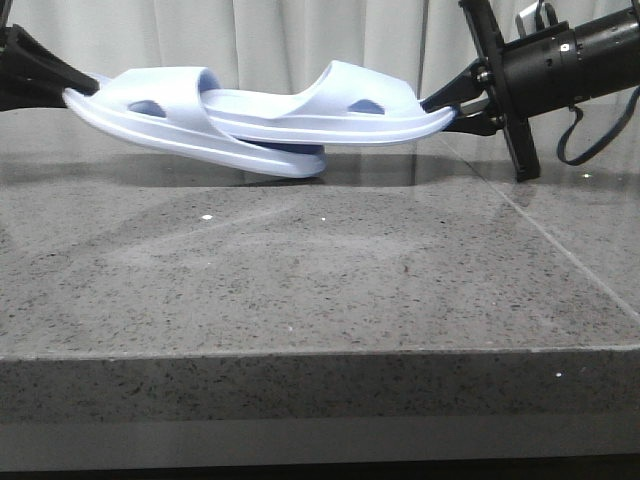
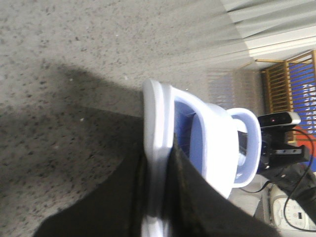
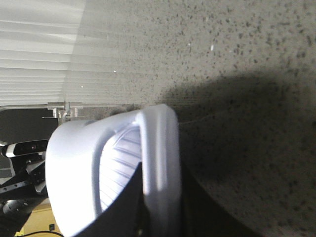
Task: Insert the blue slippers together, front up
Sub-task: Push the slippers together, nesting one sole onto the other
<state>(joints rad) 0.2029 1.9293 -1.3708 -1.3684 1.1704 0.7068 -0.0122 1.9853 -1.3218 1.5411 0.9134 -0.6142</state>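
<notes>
Granite-speckled table (image 1: 300,290) carries nothing directly: both blue slippers (image 1: 260,120) hang above its far edge, the left-held one (image 1: 170,115) partly threaded by the right-held one (image 1: 340,110), whose heel sits under its strap. The left gripper (image 2: 157,197) pinches one toe end, the right gripper (image 3: 160,207) clamps the other. To nest them well, I'd keep the soles parallel, straps up, and push the heels together slowly.

Grey speckled stone table (image 1: 300,290) with a polished top, thick front edge and a thin seam running back on the right side, carrying only dark shadows and faint reflections, nothing seen resting directly on its surface in any view.
</notes>
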